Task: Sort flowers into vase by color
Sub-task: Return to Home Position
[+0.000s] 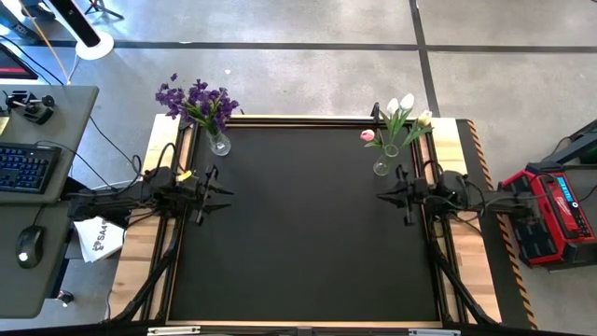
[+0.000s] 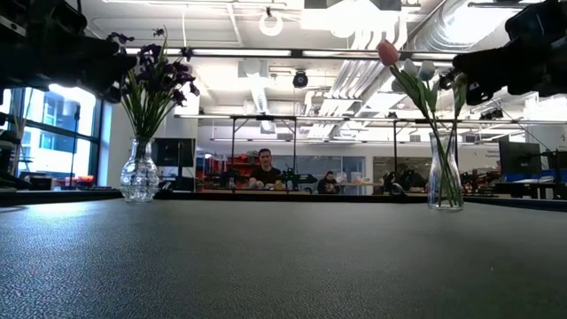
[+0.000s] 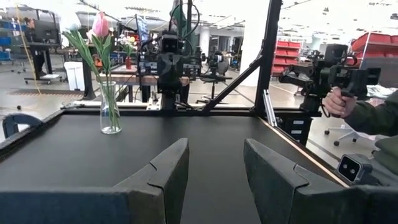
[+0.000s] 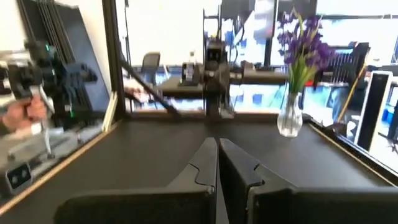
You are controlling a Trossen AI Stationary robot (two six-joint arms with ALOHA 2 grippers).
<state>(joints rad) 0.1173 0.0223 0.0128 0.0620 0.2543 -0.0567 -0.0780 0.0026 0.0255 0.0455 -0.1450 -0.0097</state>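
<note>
Purple flowers point(image 1: 198, 101) are found standing in a clear vase point(image 1: 219, 143) at the far left corner of the black mat point(image 1: 308, 243). The white and pink tulips point(image 1: 401, 110) are found in a second clear vase point(image 1: 381, 164) near the mat's far right corner. No loose stem is seen on the mat, so the sorting by colour is judged complete. Both vases are set upright along the mat's far edge, presumably so that the mat's middle is left free for the arms.

The left gripper point(image 1: 222, 191) is held over the mat's left edge, its fingers spread with nothing between them. The right gripper point(image 1: 382, 196) is held over the mat's right edge, its fingers pressed together on nothing. Each is pointed inward across the mat and kept apart from the flowers. This is judged a parked posture, consistent with a return to rest.

The right gripper sits close to the tulip vase in the overhead view, and its clearance cannot be confirmed. It appears to be raised above the mat.
</note>
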